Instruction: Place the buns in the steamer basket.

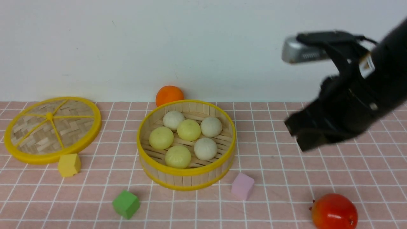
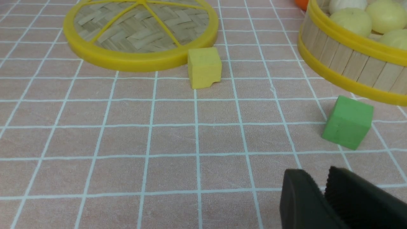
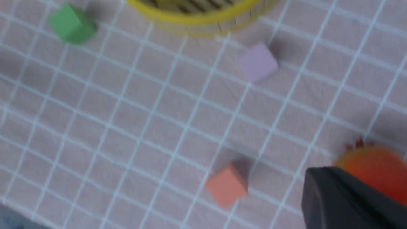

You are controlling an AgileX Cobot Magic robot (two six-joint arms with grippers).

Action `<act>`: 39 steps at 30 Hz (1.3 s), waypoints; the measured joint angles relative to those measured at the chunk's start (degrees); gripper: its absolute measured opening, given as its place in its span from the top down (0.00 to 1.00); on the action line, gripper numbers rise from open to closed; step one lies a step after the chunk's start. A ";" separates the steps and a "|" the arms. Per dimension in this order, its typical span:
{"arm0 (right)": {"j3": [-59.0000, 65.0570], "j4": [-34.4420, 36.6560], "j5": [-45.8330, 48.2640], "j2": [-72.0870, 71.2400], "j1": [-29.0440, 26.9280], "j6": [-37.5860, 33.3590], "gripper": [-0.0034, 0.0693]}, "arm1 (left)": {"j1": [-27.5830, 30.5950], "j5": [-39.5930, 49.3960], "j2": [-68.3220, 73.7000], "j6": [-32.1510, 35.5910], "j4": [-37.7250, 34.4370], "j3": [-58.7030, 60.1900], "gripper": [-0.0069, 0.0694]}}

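All six buns (image 1: 189, 129) sit inside the steamer basket (image 1: 187, 174) mid-counter, right gripper (image 1: 299, 136) raised well off to the basket's right, pressed together and empty, left gripper (image 2: 324, 194) low over the counter (image 2: 159, 127) near the green cube (image 2: 348, 122), slightly parted, holding nothing.

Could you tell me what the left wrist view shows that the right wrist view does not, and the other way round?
Only the left wrist view shows the woven lid, the yellow cube, some buns and the left gripper, holding nothing. Only the right wrist view shows the purple cube, the salmon cube, the red fruit and the right gripper. Both show the green cube and the steamer basket.
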 joint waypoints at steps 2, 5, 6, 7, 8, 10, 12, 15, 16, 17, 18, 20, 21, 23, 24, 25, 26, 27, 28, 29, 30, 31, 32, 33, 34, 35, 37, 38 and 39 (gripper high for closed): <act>1.14 0.17 2.84 -0.50 0.00 0.00 0.96 | 0.00 0.00 0.00 0.02 0.00 0.00 0.68; 1.35 0.05 4.19 -0.50 0.00 0.00 0.96 | 0.00 0.00 0.00 0.02 0.00 0.00 0.68; 1.35 -0.43 4.48 -0.57 0.00 0.00 0.96 | 0.00 0.00 0.00 0.02 0.00 0.00 0.67; 1.35 -0.73 4.52 -0.57 0.00 0.00 0.96 | 0.00 0.00 0.00 0.02 0.00 0.00 0.67; 1.35 -1.00 4.52 -0.57 0.00 0.00 0.96 | 0.00 0.00 0.00 0.02 0.00 0.00 0.67; 1.42 -1.93 4.52 -0.97 0.00 0.00 0.96 | 0.00 0.00 0.00 0.02 0.00 0.00 0.67; 1.55 -3.46 4.47 -2.75 0.00 0.00 0.96 | 0.00 0.00 0.00 0.02 0.00 0.00 0.67; 2.62 -5.52 2.02 -6.45 -0.13 -0.47 0.96 | 0.00 0.00 0.00 0.02 0.00 0.00 0.66; 3.66 -6.40 -1.16 -8.29 -0.50 -0.69 0.95 | 0.00 0.00 0.00 0.02 0.00 0.00 0.66; 6.56 -7.15 -6.09 -12.09 -1.88 -0.83 0.95 | 0.00 0.00 0.00 0.02 0.00 0.00 0.65; 10.06 -7.14 -12.31 -15.90 -3.72 -0.83 0.95 | 0.00 0.00 0.00 0.02 0.00 0.00 0.65; 15.99 -6.44 -18.38 -21.98 -6.87 -0.83 0.95 | 0.00 0.00 0.00 0.02 0.00 0.00 0.64; 20.33 -5.80 -22.33 -26.30 -9.05 -0.83 0.95 | 0.00 0.00 0.00 0.02 0.00 0.00 0.64; 31.14 -5.16 -30.18 -37.01 -13.65 -0.83 0.95 | 0.00 0.00 0.00 0.02 0.00 0.00 0.64; 35.34 -5.16 -32.98 -42.24 -15.48 -0.83 0.95 | 0.00 0.00 0.00 0.02 0.00 0.00 0.64; 39.59 -5.21 -35.71 -45.45 -16.51 -0.83 0.95 | 0.00 0.05 0.00 0.02 0.00 0.00 0.64; 45.97 -5.51 -39.67 -51.77 -18.37 -0.83 0.95 | 0.00 0.04 0.00 0.02 0.00 0.00 0.64; 48.05 -5.51 -40.97 -53.87 -18.65 -0.83 0.95 | 0.00 0.04 0.00 0.02 0.00 0.00 0.64; 55.19 -5.87 -44.67 -60.94 -20.62 -0.83 0.95 | 0.00 0.04 0.00 0.02 0.00 0.00 0.63; 58.98 -5.99 -45.61 -64.81 -21.40 -0.83 0.95 | 0.00 0.04 0.00 0.02 0.00 0.00 0.63; 60.80 -6.08 -46.03 -66.69 -21.75 -0.83 0.95 | 0.00 0.04 0.00 0.02 0.00 0.00 0.63; 67.33 -6.07 -46.89 -73.63 -22.88 -0.83 0.95 | 0.00 0.04 0.00 0.02 0.00 0.00 0.63; 70.77 -5.76 -46.80 -76.97 -23.43 -0.83 0.95 | 0.00 0.04 0.00 0.02 0.00 0.00 0.63; 73.67 -5.20 -46.62 -78.93 -23.99 -0.83 0.94 | 0.00 0.04 0.00 0.02 0.00 0.00 0.63; 76.07 -4.46 -45.56 -79.94 -24.50 -0.83 0.94 | 0.00 0.04 0.00 0.02 0.00 0.00 0.62; 76.60 -4.09 -44.95 -80.12 -24.64 -0.90 0.94 | 0.00 0.04 0.00 0.02 0.00 0.00 0.62; 77.37 -2.54 -42.98 -80.37 -24.95 -1.85 0.94 | 0.00 0.07 0.00 0.02 0.00 0.00 0.62; 77.37 -2.12 -42.92 -80.50 -24.94 -2.78 0.94 | 0.00 0.07 0.00 0.02 0.00 0.00 0.62; 77.37 -1.87 -42.92 -80.57 -24.94 -3.76 0.94 | 0.00 0.07 0.00 0.02 0.00 0.00 0.62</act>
